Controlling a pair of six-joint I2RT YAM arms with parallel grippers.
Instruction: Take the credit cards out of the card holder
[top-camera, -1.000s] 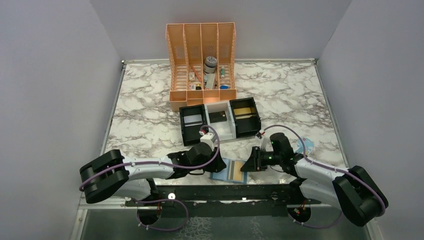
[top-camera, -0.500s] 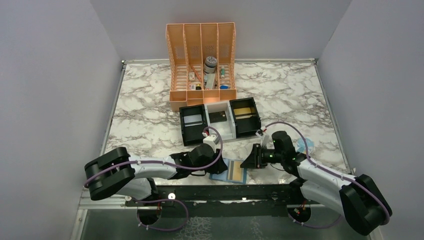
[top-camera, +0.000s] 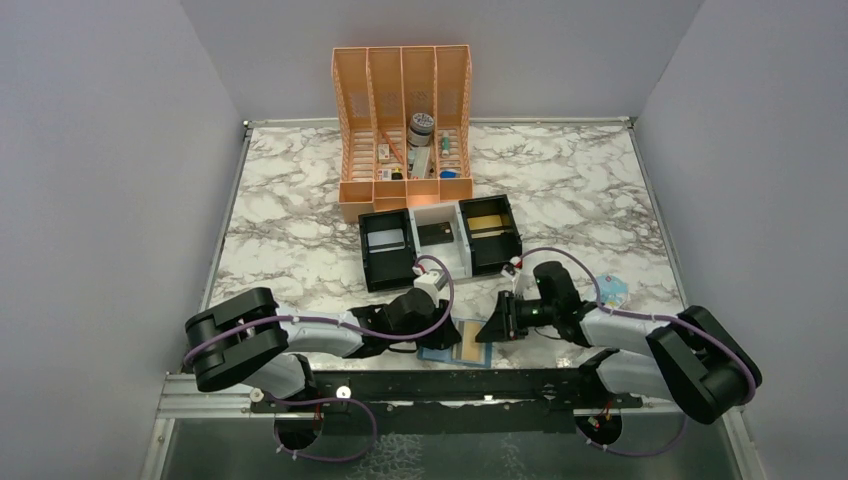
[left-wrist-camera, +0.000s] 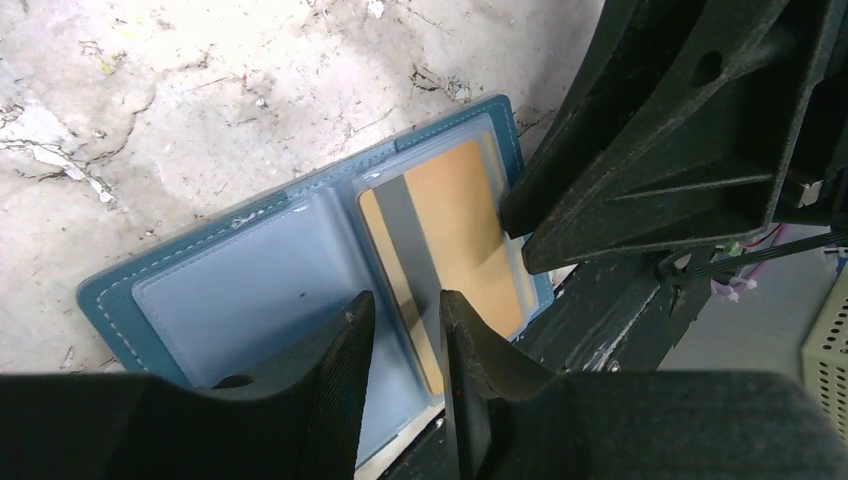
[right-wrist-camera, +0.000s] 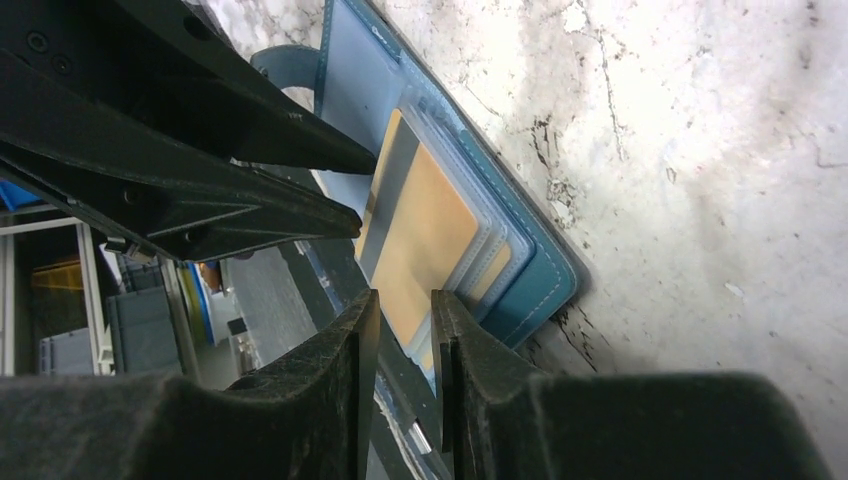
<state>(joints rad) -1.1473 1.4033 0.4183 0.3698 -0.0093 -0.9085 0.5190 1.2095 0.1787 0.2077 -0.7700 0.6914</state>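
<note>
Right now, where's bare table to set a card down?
Bare table: the wide stretch left of the tray and orange organizer, out to its left edge; also back right, beyond the pale blue packet. Crowded: near centre, left gripper and right gripper flank the card holder, tray just behind.

A lab test cell: plain grey walls (top-camera: 100, 150) box in a marble-patterned table (top-camera: 290, 250) on three sides, with two robot arms (top-camera: 310, 335) bolted to a rail (top-camera: 450, 384) at its near edge.
</note>
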